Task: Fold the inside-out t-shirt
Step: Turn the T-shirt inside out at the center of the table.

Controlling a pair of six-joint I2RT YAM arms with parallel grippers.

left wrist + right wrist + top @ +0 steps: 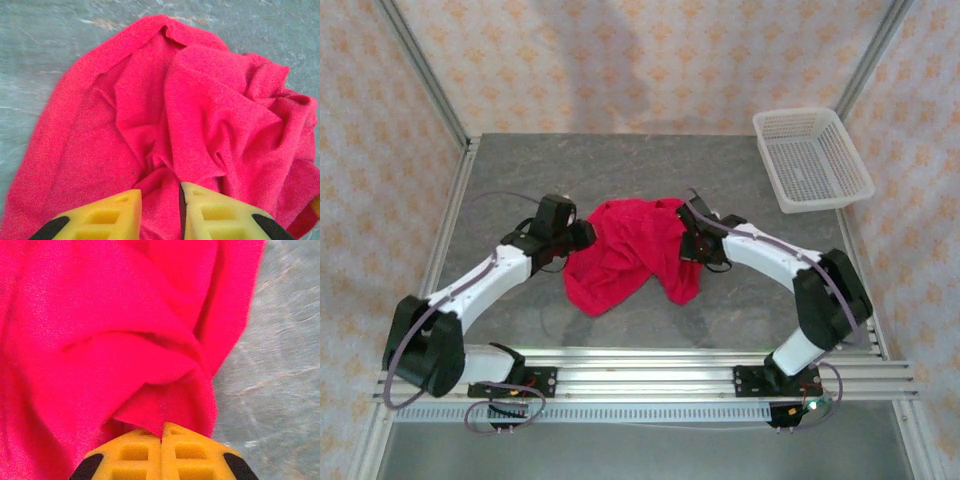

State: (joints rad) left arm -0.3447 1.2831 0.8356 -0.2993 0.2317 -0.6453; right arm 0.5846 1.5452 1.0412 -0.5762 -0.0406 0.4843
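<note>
On the grey table, dead centre: one crumpled t-shirt, only my right claw pinching it.
From above, my right fingertips are buried in cloth, and the shirt is so bunched I cannot tell sleeve from hem; both wrist views cut some of its edges off. My left claw, at the heap's 9 o'clock, holds its two yellow fingers part open over a fold. My right claw, at 3 o'clock, is squeezed tight on a cloth edge. One white basket sits at 1 o'clock, well apart.
</note>
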